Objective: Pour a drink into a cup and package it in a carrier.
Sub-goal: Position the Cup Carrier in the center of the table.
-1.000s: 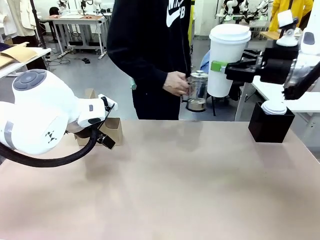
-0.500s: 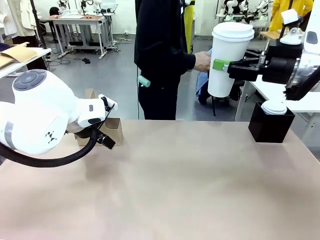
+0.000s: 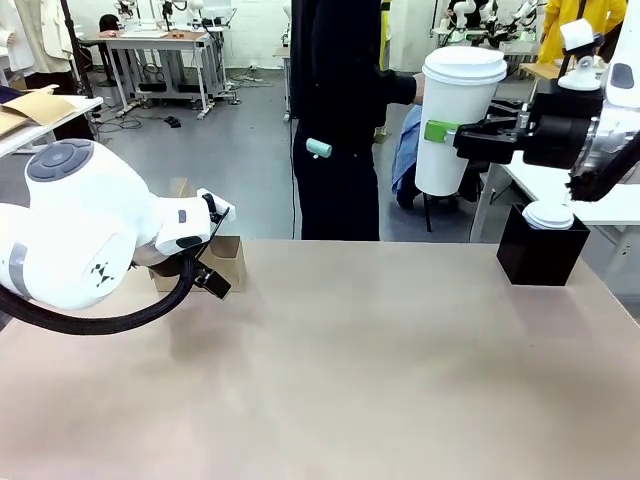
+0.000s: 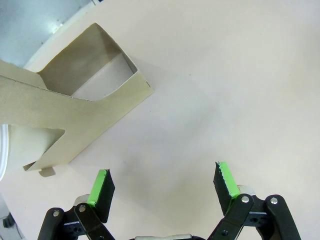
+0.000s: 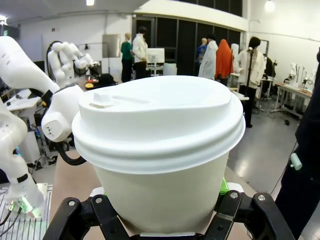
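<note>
- The cup (image 3: pixel 458 125), a tall white paper cup with a white lid, is pinched at mid-height by the right end effector (image 3: pixel 447 133), upright and well above the table (image 3: pixel 350 380) at its far right.
- In the right wrist view the cup (image 5: pixel 160 145) stands between the green pads, which press on both of its sides; the right end effector (image 5: pixel 160 194) is clamped on it.
- A black box (image 3: pixel 540 258) topped with white lids (image 3: pixel 549 214) stands on the table below the cup and to its right.
- The brown cardboard carrier (image 3: pixel 228 258) stands on the table at the far left, just behind the left arm.
- In the left wrist view the left end effector (image 4: pixel 164 182) is spread wide and holds nothing; the carrier (image 4: pixel 75 115) lies up and to the left of its fingers, apart from them.
- A person (image 3: pixel 340 120) in black stands at the far side.
</note>
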Available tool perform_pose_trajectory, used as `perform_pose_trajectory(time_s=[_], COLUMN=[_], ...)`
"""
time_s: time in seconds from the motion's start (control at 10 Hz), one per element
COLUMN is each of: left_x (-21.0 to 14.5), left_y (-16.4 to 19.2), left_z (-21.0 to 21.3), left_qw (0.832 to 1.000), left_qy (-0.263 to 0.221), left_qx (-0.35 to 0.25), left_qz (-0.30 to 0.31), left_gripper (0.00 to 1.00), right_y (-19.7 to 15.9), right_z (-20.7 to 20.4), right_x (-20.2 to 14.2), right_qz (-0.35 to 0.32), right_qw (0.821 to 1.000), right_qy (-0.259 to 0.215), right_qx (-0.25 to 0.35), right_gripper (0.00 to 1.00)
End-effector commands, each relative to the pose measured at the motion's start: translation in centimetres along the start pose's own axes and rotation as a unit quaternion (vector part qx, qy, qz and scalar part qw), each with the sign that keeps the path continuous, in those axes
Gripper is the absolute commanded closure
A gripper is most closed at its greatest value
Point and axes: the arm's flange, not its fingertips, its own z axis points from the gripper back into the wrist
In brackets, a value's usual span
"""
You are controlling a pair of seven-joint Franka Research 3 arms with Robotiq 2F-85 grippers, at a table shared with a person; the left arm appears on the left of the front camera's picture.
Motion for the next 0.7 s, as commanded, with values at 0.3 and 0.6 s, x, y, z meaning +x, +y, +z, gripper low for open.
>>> perform_pose_trajectory(time_s=[0.3, 0.6], left_x=[-0.07, 0.0], left_y=[0.08, 0.0], left_z=[0.01, 0.0], left_qw=[1.0, 1.0], left_qy=[0.0, 0.0], left_qx=[-0.001, 0.0], left_qz=[0.001, 0.0], left_gripper=[0.0, 0.0], right_y=[0.03, 0.03], right_z=[-0.12, -0.12], right_x=[0.39, 0.39], right_qz=[0.009, 0.009], right_qw=[1.0, 1.0], right_qy=[-0.003, -0.003], right_qx=[-0.004, -0.004], right_gripper=[0.23, 0.23])
